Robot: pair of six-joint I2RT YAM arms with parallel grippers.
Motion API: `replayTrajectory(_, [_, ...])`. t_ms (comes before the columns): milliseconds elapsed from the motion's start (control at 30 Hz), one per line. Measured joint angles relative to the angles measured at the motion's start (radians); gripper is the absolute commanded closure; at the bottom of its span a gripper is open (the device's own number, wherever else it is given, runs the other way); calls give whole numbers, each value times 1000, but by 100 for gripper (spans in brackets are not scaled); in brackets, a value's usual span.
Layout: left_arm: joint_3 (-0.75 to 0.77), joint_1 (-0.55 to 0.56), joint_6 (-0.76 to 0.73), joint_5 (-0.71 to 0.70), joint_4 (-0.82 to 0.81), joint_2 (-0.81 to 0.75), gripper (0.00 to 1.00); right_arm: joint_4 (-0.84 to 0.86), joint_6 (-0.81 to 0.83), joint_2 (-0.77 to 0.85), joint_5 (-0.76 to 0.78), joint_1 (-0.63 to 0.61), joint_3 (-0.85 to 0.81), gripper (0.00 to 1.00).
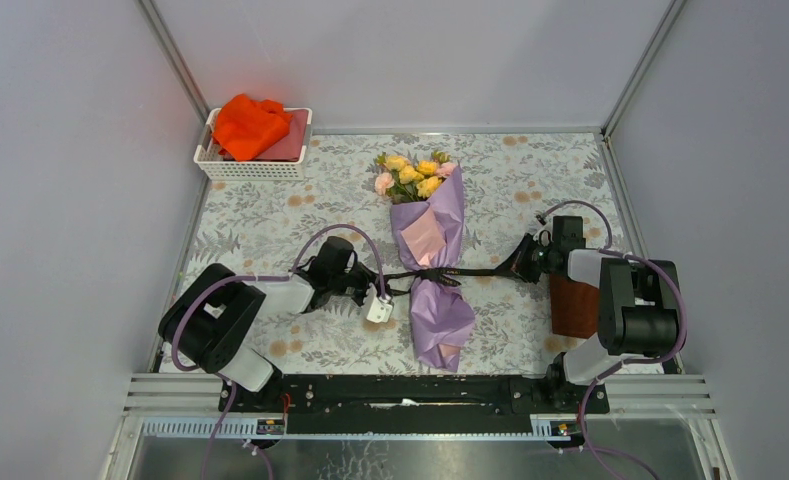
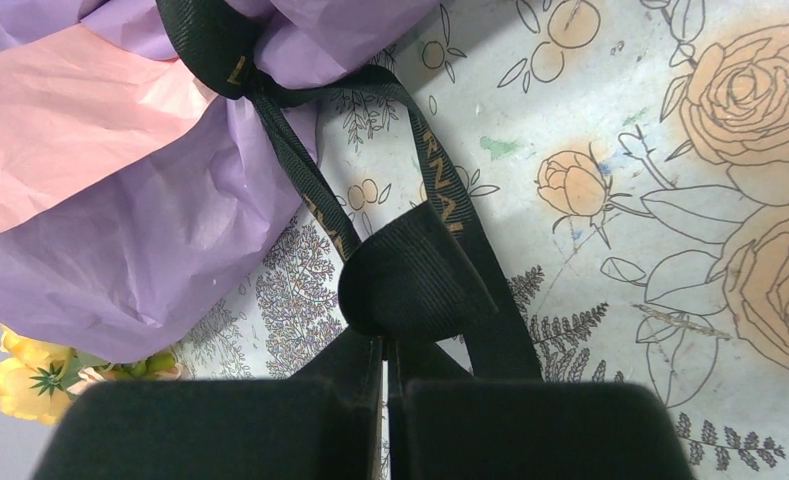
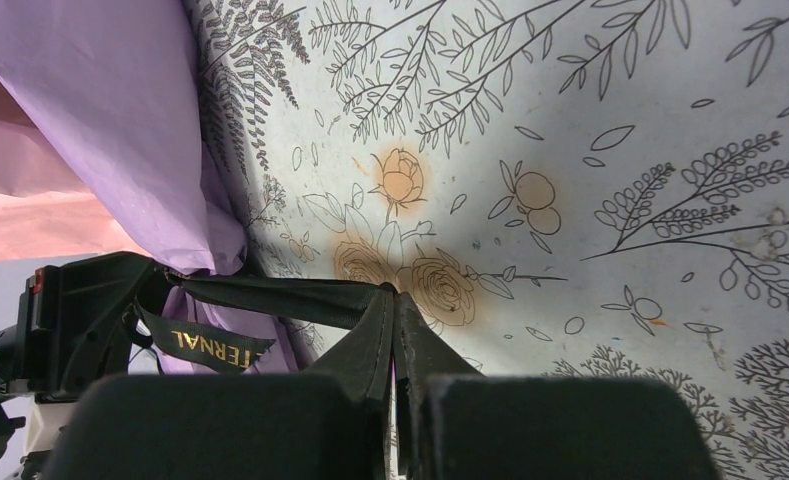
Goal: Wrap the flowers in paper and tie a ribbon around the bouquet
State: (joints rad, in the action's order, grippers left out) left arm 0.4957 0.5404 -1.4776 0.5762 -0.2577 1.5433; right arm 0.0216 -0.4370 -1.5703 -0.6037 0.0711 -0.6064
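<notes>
While the bouquet (image 1: pixel 430 250) lies at frame centre, the left hand (image 2: pixel 385 370) and right hand (image 3: pixel 395 350) are each clamped on a loop of the ribbon (image 2: pixel 415 285) knotted around it.

- The bouquet (image 1: pixel 432 265) lies on the table (image 1: pixel 270 225) between the two pairs of fingers, with its flowers (image 1: pixel 415 175) at the far end, beyond both fingertips.
- The ribbon (image 1: pixel 480 271) crosses the bouquet's waist. One loop sits between the fingers of the left gripper (image 1: pixel 380 282), the other between those of the right gripper (image 1: pixel 520 266).
- A square pad (image 1: pixel 574 305) lies behind the right fingers, beneath that arm.
- A basket (image 1: pixel 253 170) holding a cloth (image 1: pixel 248 125) stands well beyond the left fingers, in the far corner.
</notes>
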Motion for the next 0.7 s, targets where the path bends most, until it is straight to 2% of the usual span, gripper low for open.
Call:
replayTrajectory(333, [-3,-8,57,23,0,-22,100,-2,3,0,0,0,-1,100])
replayTrajectory(367, [-3,-10,81,26,0,-34,87,-6,8,0,1,-2,-4,100])
replayTrajectory(400, [-3,-13,106,27,0,-48,64,-13,15,0,2,-7,-10,100])
replayTrajectory(433, [-3,-15,131,27,0,-60,46,-23,25,1,8,-20,-22,99])
replayTrajectory(467, [-5,-17,146,27,2,-73,37,-33,35,1,14,-35,-36,97])
replayTrajectory(567, [-11,-33,209,18,17,-111,28,-62,62,0,16,-94,-101,88])
replayTrajectory(700, [-23,-38,246,1,43,-148,21,-66,78,2,5,-155,-171,74])
